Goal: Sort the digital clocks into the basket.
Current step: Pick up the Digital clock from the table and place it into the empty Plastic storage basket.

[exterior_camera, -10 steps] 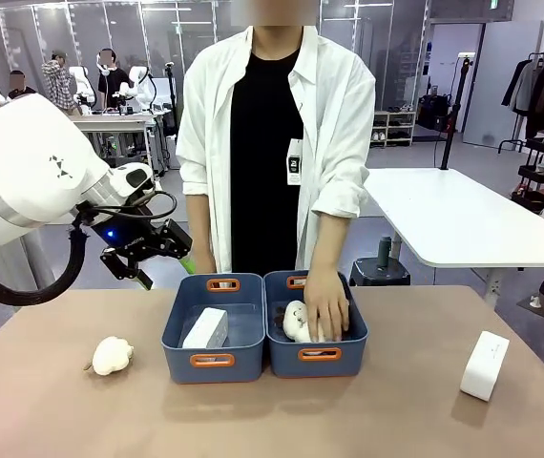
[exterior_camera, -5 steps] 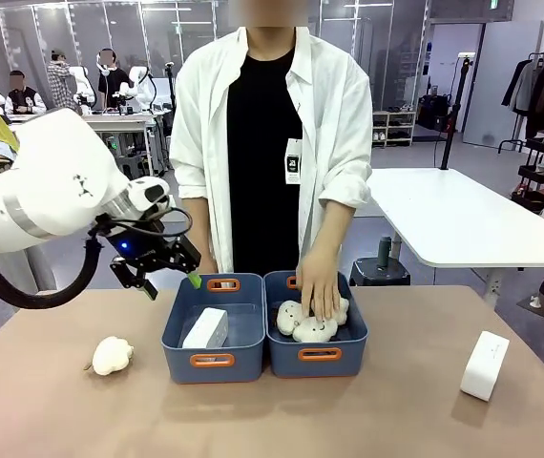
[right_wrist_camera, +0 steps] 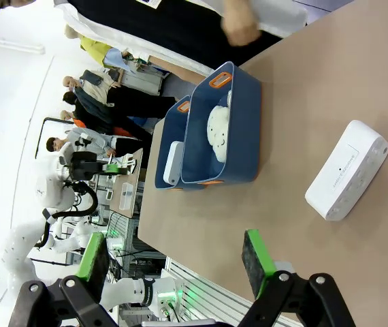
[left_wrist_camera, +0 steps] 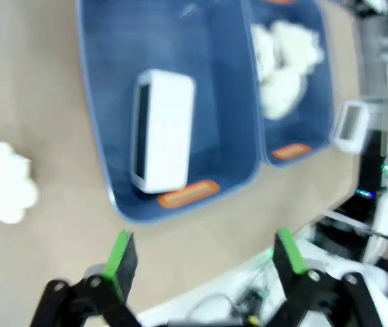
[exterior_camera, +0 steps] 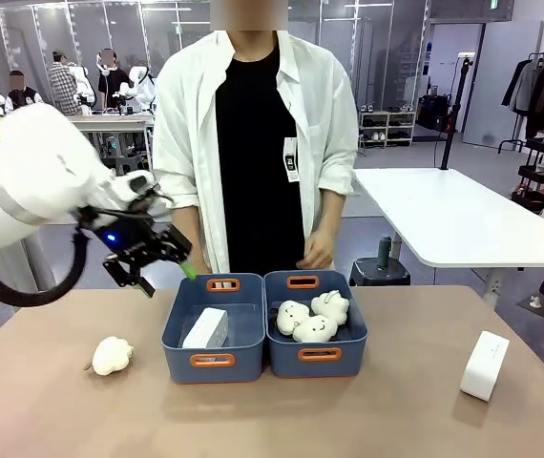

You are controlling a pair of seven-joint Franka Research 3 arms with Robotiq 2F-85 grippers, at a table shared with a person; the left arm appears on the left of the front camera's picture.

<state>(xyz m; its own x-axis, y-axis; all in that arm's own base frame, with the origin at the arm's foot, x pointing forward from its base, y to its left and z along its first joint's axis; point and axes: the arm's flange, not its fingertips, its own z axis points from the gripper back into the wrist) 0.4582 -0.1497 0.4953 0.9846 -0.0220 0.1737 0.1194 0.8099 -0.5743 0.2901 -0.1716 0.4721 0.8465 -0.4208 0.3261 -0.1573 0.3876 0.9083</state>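
One digital clock (exterior_camera: 205, 328) lies inside the left blue basket (exterior_camera: 178, 324), its grey screen showing in the left wrist view (left_wrist_camera: 161, 129). The other clock (exterior_camera: 485, 364) stands on the table at the far right, and also lies ahead of my right gripper (right_wrist_camera: 347, 178). My left gripper (exterior_camera: 167, 277) hovers in the air just left of that basket's far corner. It is open, with nothing between its green pads (left_wrist_camera: 120, 257). My right gripper (right_wrist_camera: 175, 259) is open and empty too, well short of the second clock.
The right blue bin (exterior_camera: 352, 336) holds cream plush toys (exterior_camera: 312, 318). Another plush toy (exterior_camera: 112, 355) lies on the table to the left. The person stands at the far edge with both hands behind the bins.
The person's hand has lifted out of the right bin, leaving the plush toys in it. My left gripper swung toward the left basket, then drew slightly back left.
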